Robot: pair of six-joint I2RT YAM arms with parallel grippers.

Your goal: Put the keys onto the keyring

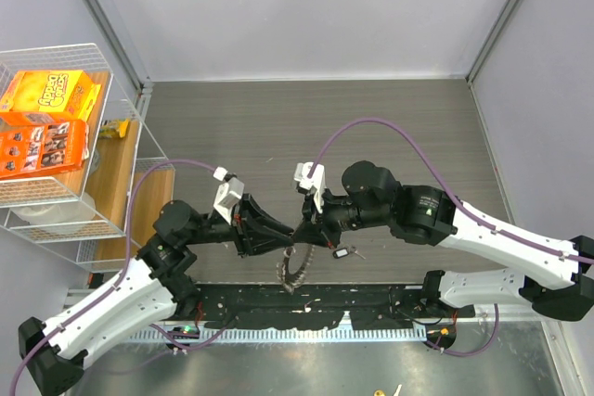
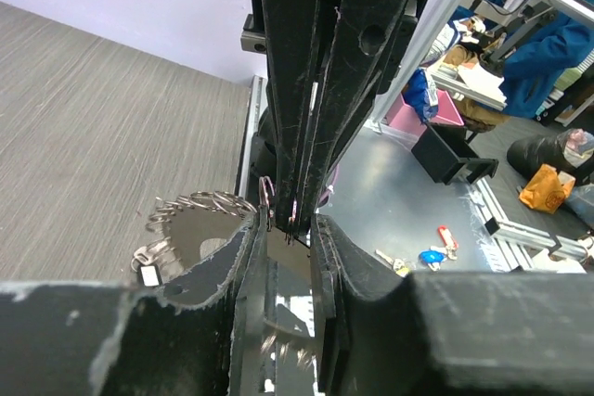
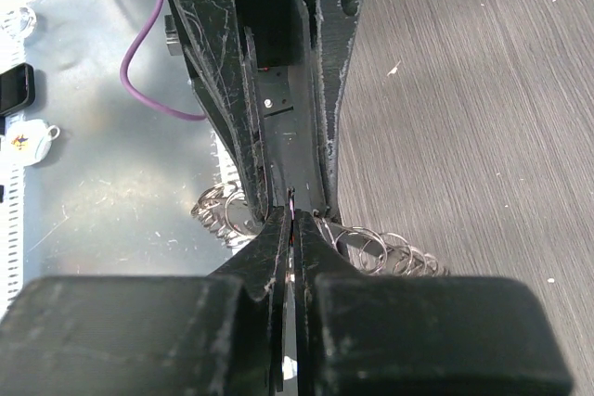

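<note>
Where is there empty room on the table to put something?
The far half of the grey wood-grain table is bare, bordered by the back wall and the white wire basket. It is crowded at the near middle, where the left gripper and right gripper meet at the loop of small silver rings near a tiny silver key with a black tag.
</note>
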